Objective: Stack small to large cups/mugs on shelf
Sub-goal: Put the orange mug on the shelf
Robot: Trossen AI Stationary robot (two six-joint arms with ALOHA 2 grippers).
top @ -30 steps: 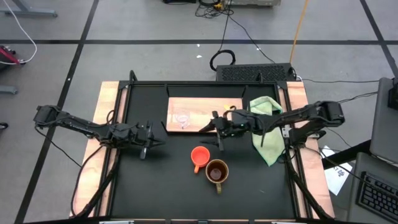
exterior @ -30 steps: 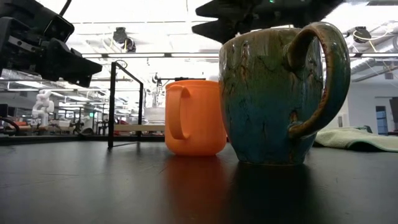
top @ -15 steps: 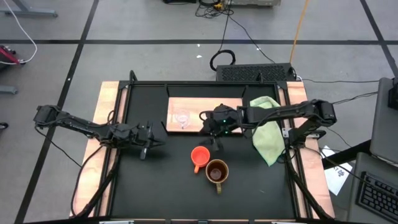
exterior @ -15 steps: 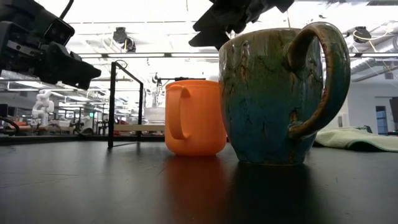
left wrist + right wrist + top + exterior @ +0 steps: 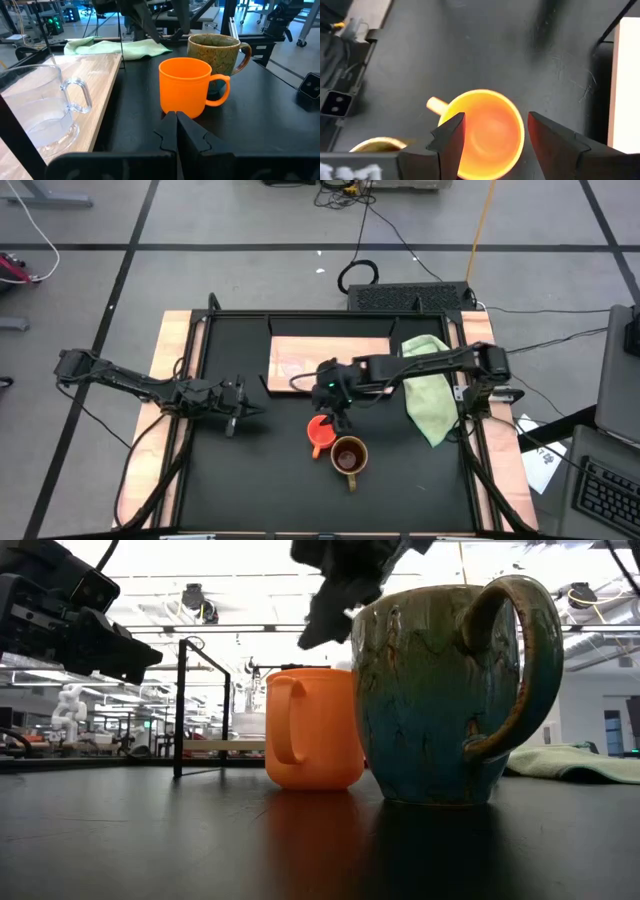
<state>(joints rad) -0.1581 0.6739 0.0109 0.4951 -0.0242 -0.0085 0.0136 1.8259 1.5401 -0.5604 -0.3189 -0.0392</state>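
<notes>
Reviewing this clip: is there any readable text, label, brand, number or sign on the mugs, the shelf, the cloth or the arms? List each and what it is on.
None can be read.
orange mug: plain, no print.
brown mug: mottled glaze only.
clear glass cup: unmarked.
shelf, green cloth: no lettering.
right gripper, left gripper: no legible marking.
Papers beside the table: too small to read.

R end effector [image 5: 334, 406] above orange mug [image 5: 320, 431], brown mug [image 5: 348, 456] adjacent.

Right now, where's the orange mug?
In the high view the orange mug stands on the black tabletop, just left of the brown mug, directly under the open right gripper.
</notes>
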